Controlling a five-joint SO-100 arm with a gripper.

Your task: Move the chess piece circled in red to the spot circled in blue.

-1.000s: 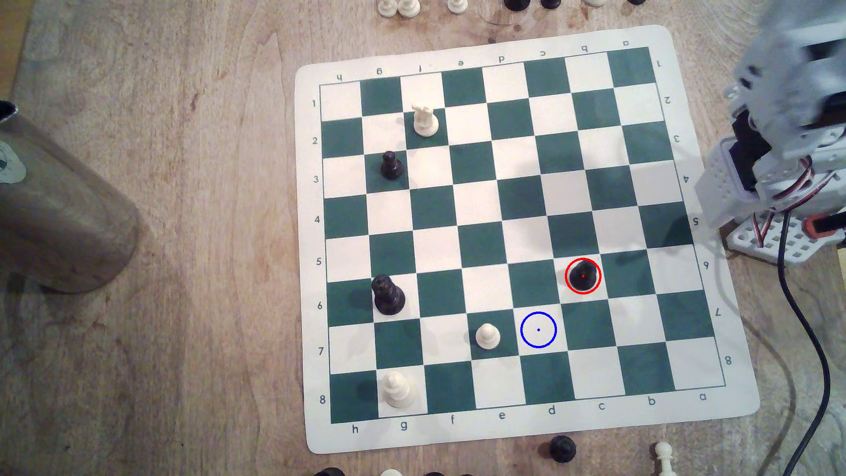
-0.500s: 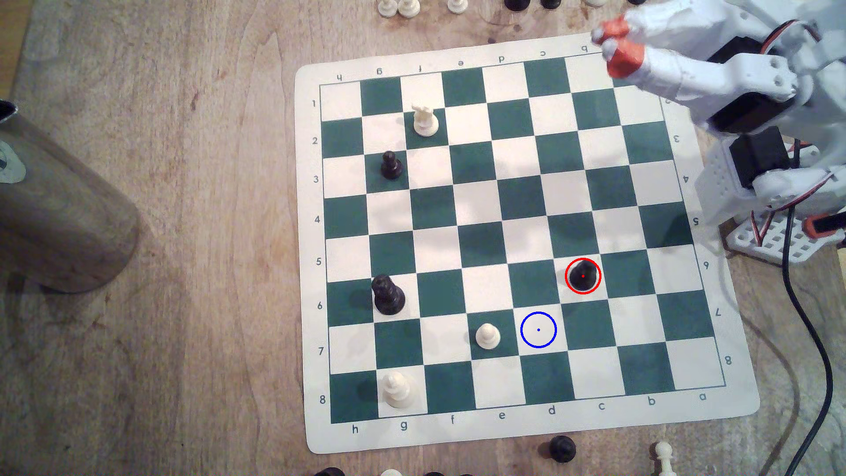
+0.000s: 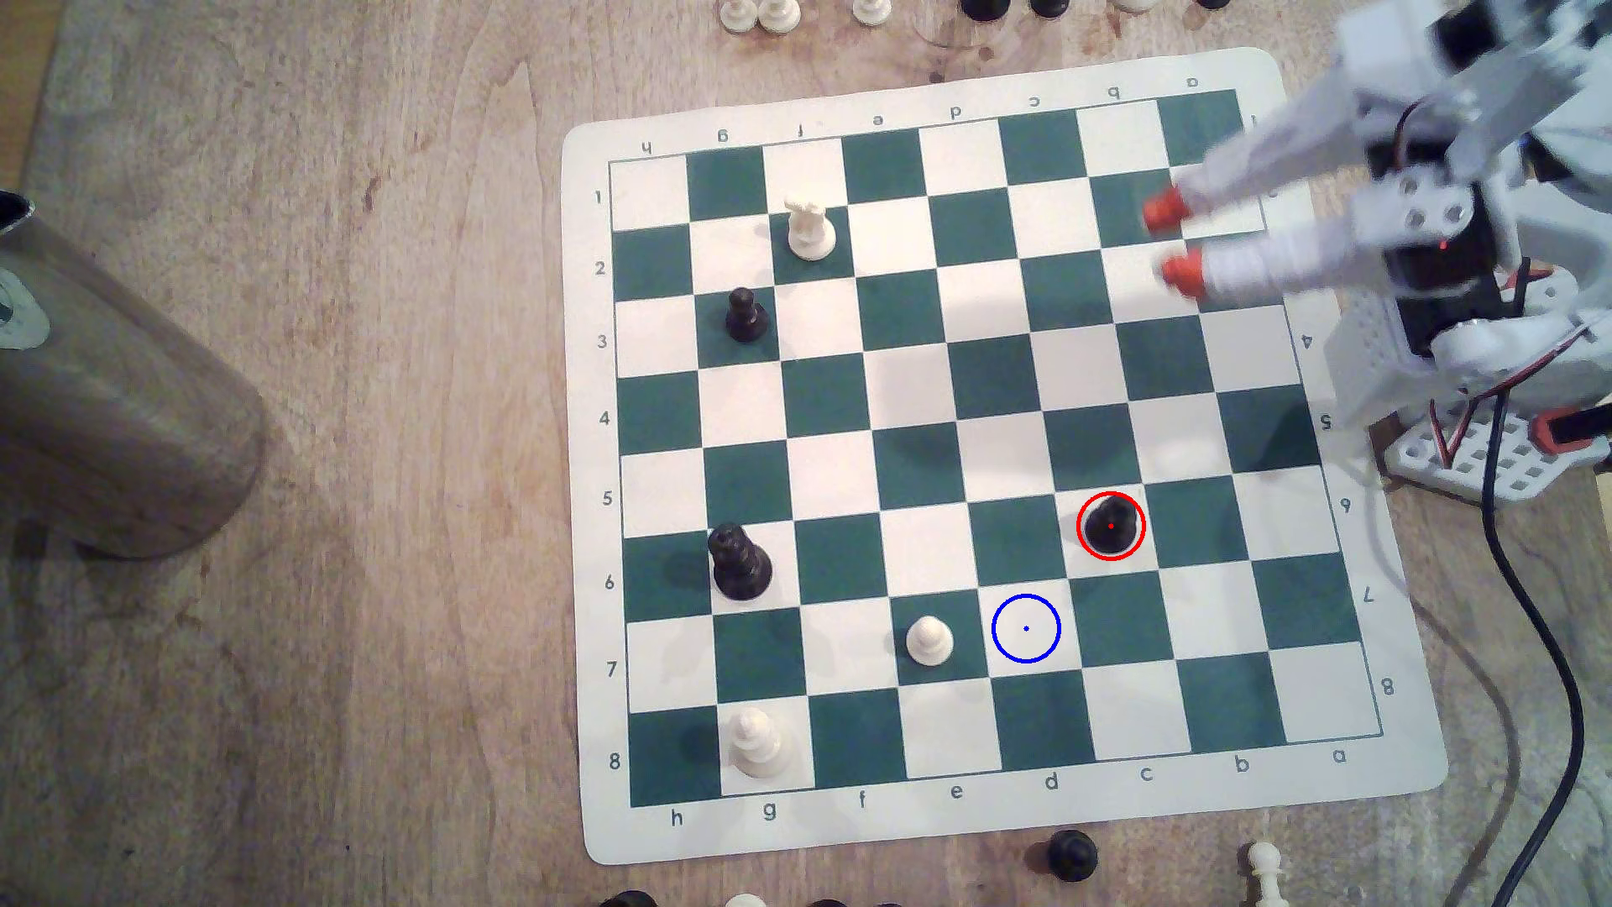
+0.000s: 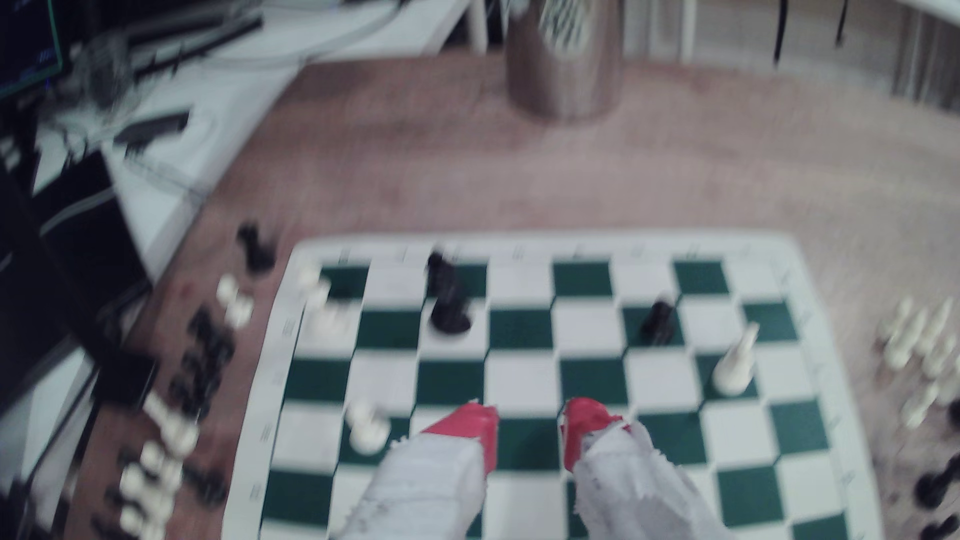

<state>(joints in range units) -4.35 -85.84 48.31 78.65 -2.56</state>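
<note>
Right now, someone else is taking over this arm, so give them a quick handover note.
Gripper: open, empty, over the board's far right corner in the exterior view.
Black pawn: upright in its red ring, untouched.
Blue-ringed square: free, diagonally toward the near left of the pawn, beside the white pawn.
Done: nothing placed.
Left: reach the pawn, grasp, lift, set it in the blue ring.

I count one chess mat (image 3: 1396, 767); six pieces stand on it. Three are black: a short black pawn (image 3: 1110, 526), a slim black piece (image 3: 746, 316), a taller black piece (image 3: 740, 565); three are white: a white pawn (image 3: 929, 641), a far white piece (image 3: 810, 231), a near white piece (image 3: 757, 743); one red ring (image 3: 1079, 528); one blue-ringed square (image 3: 1026, 628); one steel cylinder (image 3: 113, 410).
</note>
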